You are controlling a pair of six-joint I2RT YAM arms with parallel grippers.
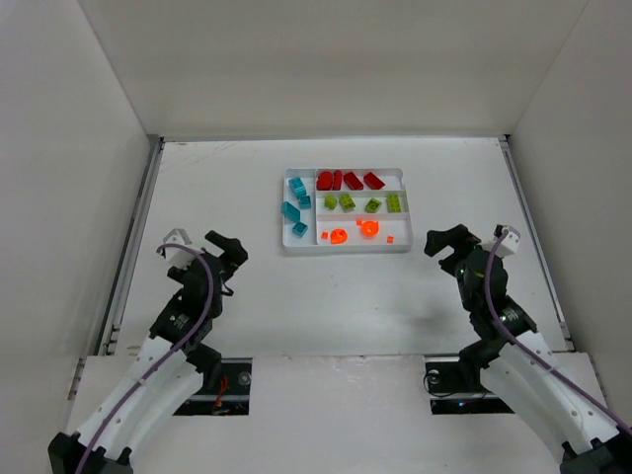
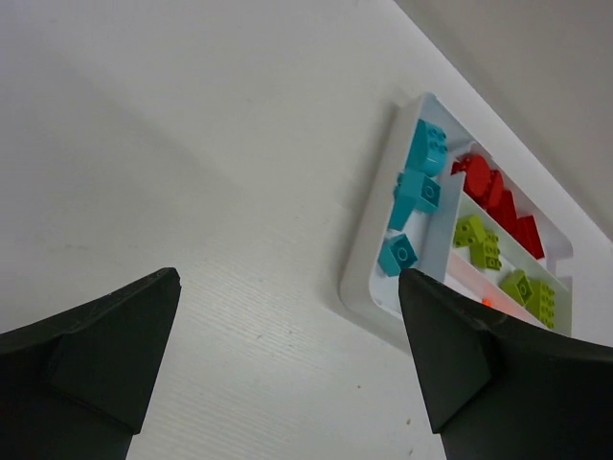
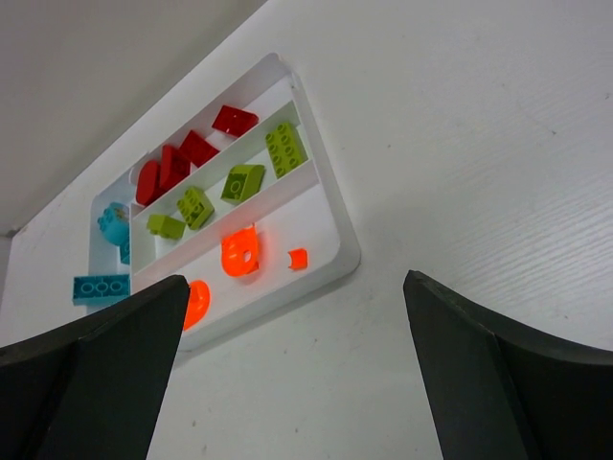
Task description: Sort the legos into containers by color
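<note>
Left gripper [image 1: 223,249]: jaws spread wide, nothing between them, hovering over bare table [image 1: 326,306], well apart from the tray [image 1: 346,251], off its near-left side. Right gripper [image 1: 449,241]: likewise spread wide and empty, near the tray's near-right corner, not touching.

Legos all inside the tray, split by colour:
- teal bricks [image 1: 296,205] in the cross section at the left end
- red bricks [image 1: 346,180] in the far long section
- green bricks [image 1: 361,203] in the middle one
- orange pieces [image 1: 354,232] in the near one, plus a tiny orange bit [image 1: 390,239] close to its right end

No loose brick spotted on the table in any view.

Judged: sorting looks finished, step in hand is clearing the arms away. To do well: hold both jaws wide, raise before swinging back, and avoid brushing the tray rim, since a light tray probably slides easily. Worth one check for strays, as spots under the arms are hidden.
</note>
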